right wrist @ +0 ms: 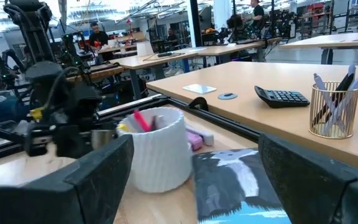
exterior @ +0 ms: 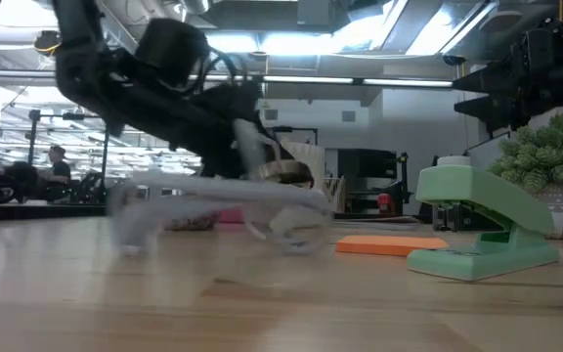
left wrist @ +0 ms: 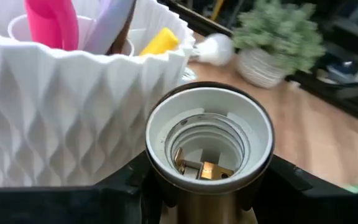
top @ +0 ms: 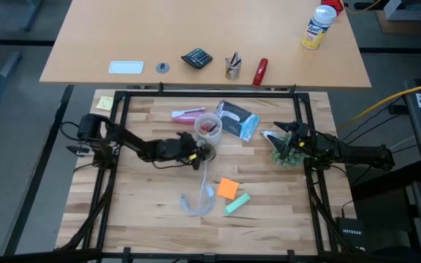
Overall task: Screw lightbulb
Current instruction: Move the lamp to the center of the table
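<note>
Beyond the butcher-block bench (top: 152, 197) stands a pale wooden desk (top: 196, 29) carrying a calculator (top: 196, 58), a wire pen cup (top: 232, 67) and a spray can (top: 317, 26). The floor (top: 13, 109) around it is dark grey. The room is an open workshop with rows of further desks (right wrist: 316, 42), black posts, and bright ceiling lights (exterior: 301, 41). People (right wrist: 96, 34) sit in the distance.

You see small white rounded lightbulb (left wrist: 215, 50) blurred | brass-contact lamp socket (left wrist: 209, 144) base cut off | white lamp cord smeared.
</note>
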Robot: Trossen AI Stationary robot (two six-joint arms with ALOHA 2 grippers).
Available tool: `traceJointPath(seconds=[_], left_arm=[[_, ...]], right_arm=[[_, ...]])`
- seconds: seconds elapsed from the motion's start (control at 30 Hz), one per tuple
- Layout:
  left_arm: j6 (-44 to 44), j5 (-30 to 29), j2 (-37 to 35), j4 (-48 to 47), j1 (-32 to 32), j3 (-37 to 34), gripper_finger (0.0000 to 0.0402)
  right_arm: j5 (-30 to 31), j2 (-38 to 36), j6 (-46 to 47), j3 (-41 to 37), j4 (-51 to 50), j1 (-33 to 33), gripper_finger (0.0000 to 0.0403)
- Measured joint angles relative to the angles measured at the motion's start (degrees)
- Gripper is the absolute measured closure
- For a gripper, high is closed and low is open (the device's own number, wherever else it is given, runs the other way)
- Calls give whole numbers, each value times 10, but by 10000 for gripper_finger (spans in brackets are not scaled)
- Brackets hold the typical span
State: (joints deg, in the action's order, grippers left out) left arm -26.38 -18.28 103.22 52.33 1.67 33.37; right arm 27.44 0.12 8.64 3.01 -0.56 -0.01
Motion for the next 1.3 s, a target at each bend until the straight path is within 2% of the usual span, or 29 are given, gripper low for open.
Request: traceJointPath(seconds=[0.2,0.4,0.63,0.73,0.97,1.1,1.3], left_arm=[[24,2,17,-50,31,28,231],[79,27,11,-34,15,30,232],[160,37,11,-78,-23,30,232],[191,29,11,-99,-31,30,232],[253,11,14,-111,-31,30,233],[282,11,21,-112,-31,30,233],[265,13,46,-107,-31,47,233]], right_arm=[[0,0,0,0,0,0,52],[-2,0,7,0,1,0,52],[-89,0,42,0,10,0,52],[-104,0,51,0,10,0,52],[-106,0,54,0,15,0,52],[-106,0,61,0,51,0,52],[-105,1,44,0,80,0,52]])
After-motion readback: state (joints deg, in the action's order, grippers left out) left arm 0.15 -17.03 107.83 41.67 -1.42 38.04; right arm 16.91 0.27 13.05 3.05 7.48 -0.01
